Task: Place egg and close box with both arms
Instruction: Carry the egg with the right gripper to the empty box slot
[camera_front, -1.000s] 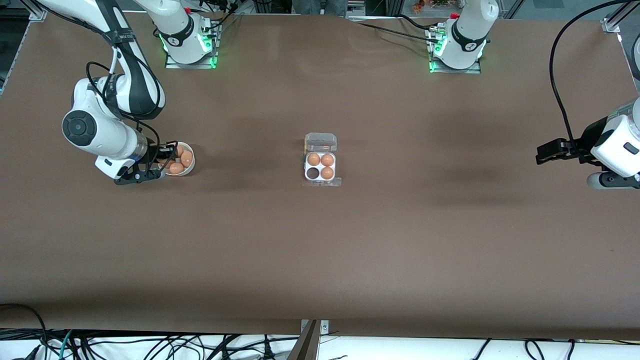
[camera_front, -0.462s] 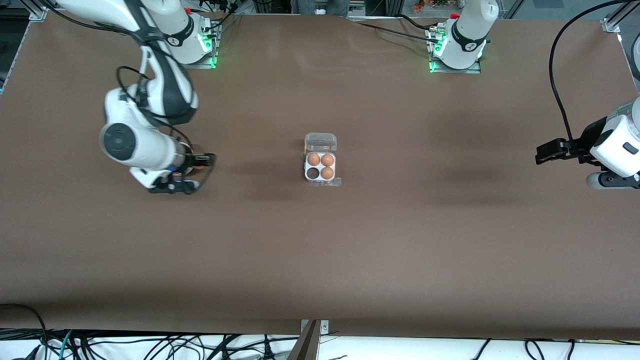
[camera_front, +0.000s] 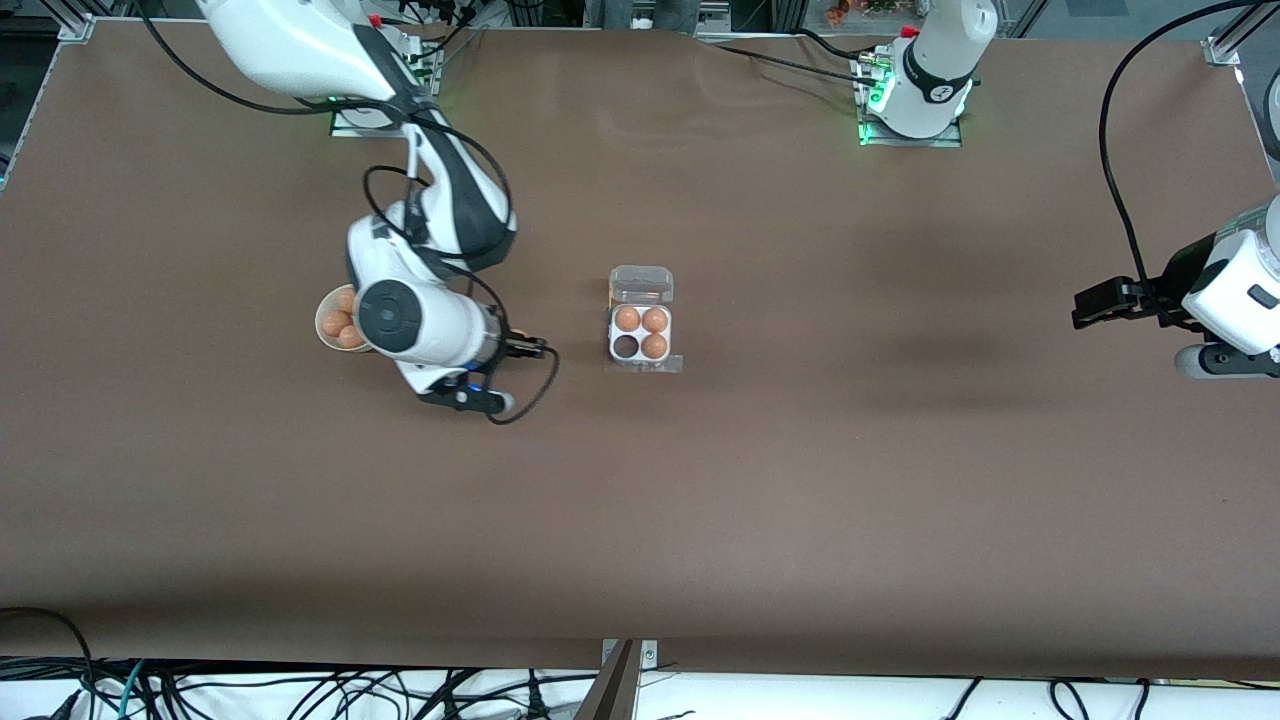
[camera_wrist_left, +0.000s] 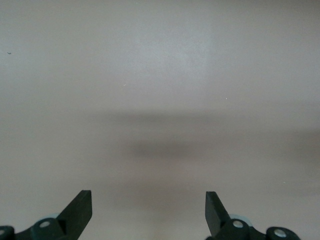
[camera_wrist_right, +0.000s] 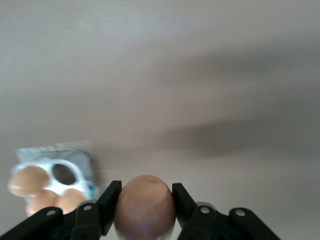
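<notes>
Right hand grips a brown egg over the bare brown surface; left hand waits open, cables at six o'clock.

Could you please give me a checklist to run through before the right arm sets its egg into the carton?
1. Egg clamped between the right gripper fingers: ok.
2. Egg carton has a free cell, the one nearer the front camera toward the right arm's end: ok.
3. Carton lid folded back, open: ok.
4. Right gripper over the free cell: not ok; it is over bare table between the bowl and the carton.
5. Left gripper open and waiting over bare table near its end, away from the carton: ok.
6. Egg shell uncracked: cannot tell.
</notes>
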